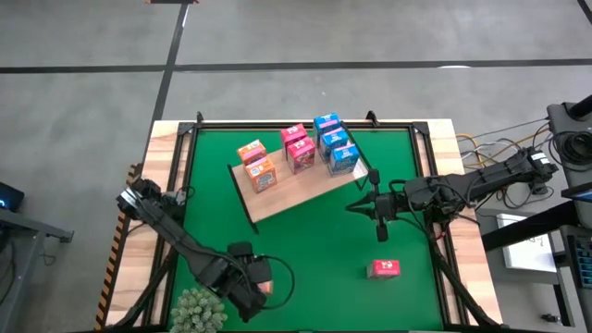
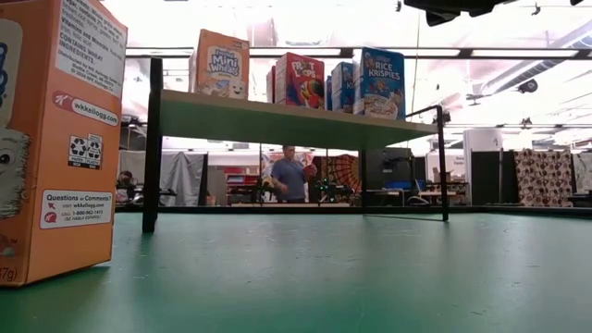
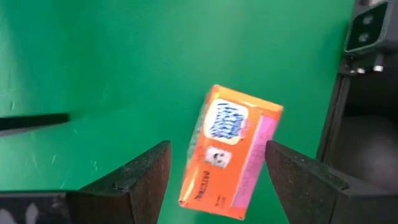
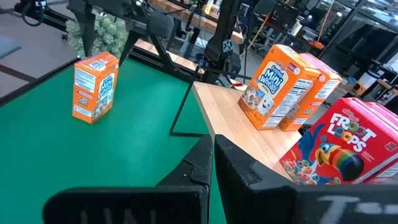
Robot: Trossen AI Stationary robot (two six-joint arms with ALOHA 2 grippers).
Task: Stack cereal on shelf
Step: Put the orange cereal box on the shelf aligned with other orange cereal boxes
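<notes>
An orange cereal box [image 3: 230, 152] stands upright on the green mat near the table's near-left corner, also seen in the right wrist view [image 4: 94, 87] and close up in the low view [image 2: 55, 139]. My left gripper [image 3: 217, 146] is open above it, pointing steeply down, one finger on either side and clear of it [image 1: 257, 289]. The shelf [image 1: 296, 190] stands on thin dark legs [image 2: 152, 148] mid-table and carries two orange, two pink-red and three blue boxes. A pink-red box [image 1: 384, 268] lies on the mat. My right gripper [image 1: 363, 205] hangs shut beside the shelf's right end.
A fuzzy green plant [image 1: 199, 312] sits at the near edge, just left of my left gripper. The dark frame [image 1: 305, 124] runs along the mat's far edge behind the shelf. Bare green mat [image 1: 314, 254] lies between the shelf and the near edge.
</notes>
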